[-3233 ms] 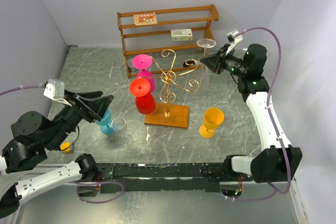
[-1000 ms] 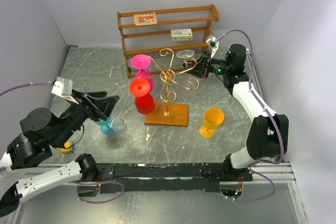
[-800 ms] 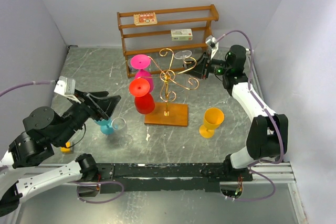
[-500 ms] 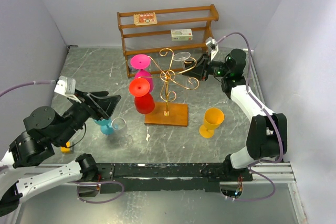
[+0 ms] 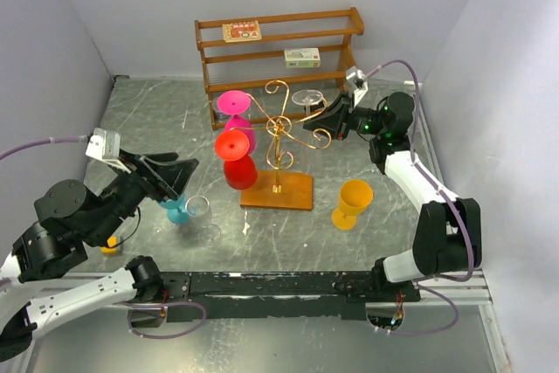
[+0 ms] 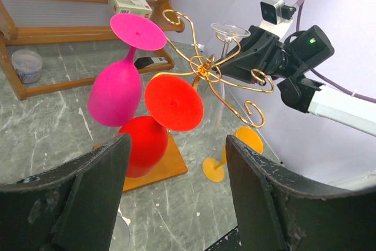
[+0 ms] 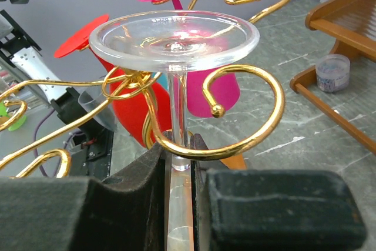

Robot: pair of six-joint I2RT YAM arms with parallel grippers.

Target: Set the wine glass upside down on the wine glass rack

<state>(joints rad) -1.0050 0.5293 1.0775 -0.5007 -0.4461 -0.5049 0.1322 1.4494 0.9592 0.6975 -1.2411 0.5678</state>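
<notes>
Beneath our right gripper (image 7: 181, 158) the grey marble table (image 5: 148, 120) is spreading out, and the brown wooden shelf (image 5: 297, 17) is standing off to its right. Directly ahead of its fingers the wine glass rack (image 5: 284, 191) is rising from its square wooden base, with a pink glass (image 5: 234, 102) and a red glass (image 5: 242, 172) hanging foot-up on the far side of the post. We are clamping the right jaws on the clear wine glass (image 7: 174, 34), turned upside down. Its stem is standing upright just above the pads, inside one gold scroll arm, and its foot is sitting above that curl. Our left gripper (image 5: 170, 172) is hovering with jaws wide apart, holding nothing. A blue glass (image 5: 177, 207) and a second clear glass (image 5: 201, 212) are standing just below it.
</notes>
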